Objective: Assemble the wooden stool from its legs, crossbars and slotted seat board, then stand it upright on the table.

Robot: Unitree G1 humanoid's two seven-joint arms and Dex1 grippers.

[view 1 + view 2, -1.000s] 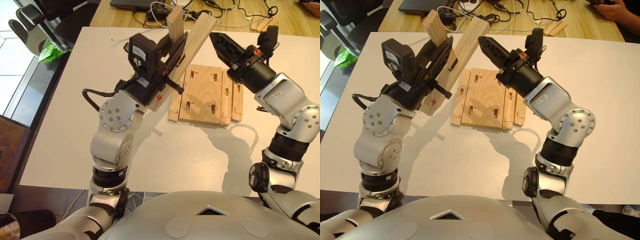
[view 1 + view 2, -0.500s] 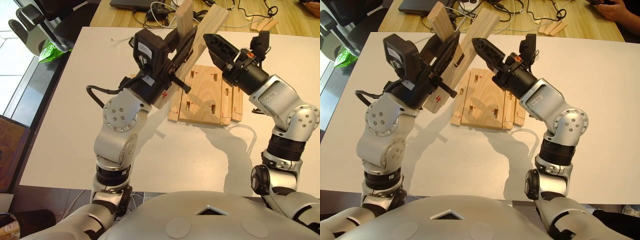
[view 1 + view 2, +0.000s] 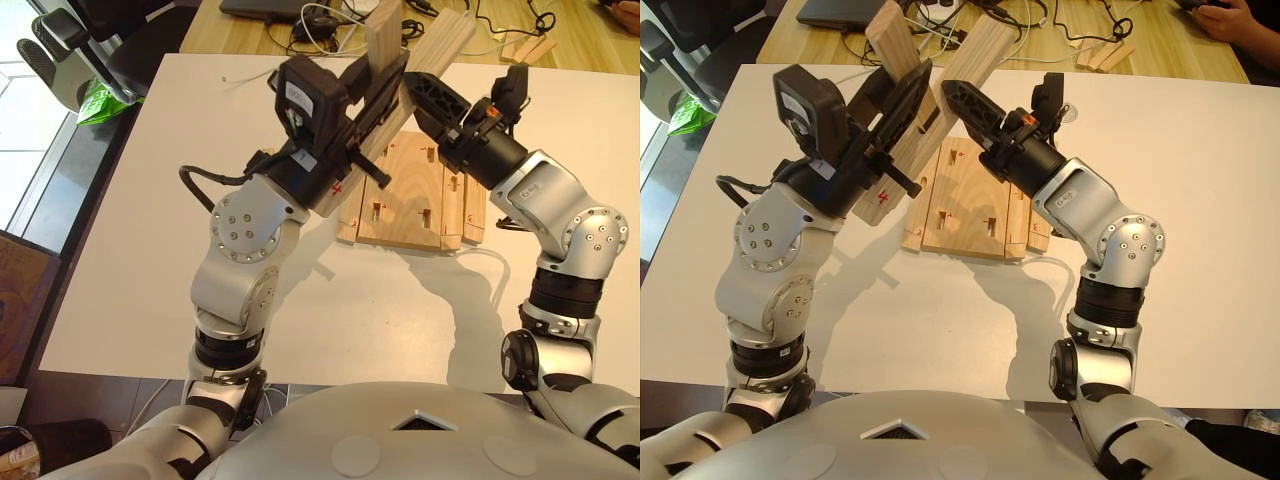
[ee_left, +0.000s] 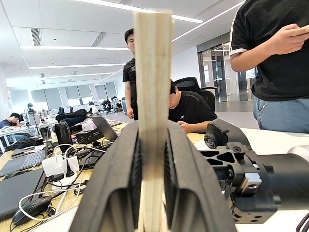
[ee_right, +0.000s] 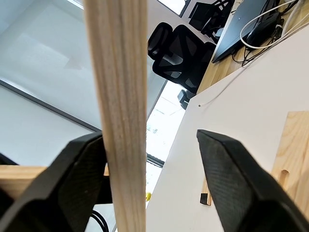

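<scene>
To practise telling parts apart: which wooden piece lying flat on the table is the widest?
The slotted seat board, in the middle. The narrow strips lying along its two sides are far thinner.

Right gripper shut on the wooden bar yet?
Open: the right gripper straddles the pale wooden bar, one black finger standing clear of it.

Above the far edge of the pale wooden slotted seat board [image 3: 405, 195], crossed pale wooden slats [image 3: 445, 40], left gripper [image 3: 390, 70] and right gripper [image 3: 420, 85] block passage; the white tabletop [image 3: 400, 300] nearer than the board lies bare.
</scene>
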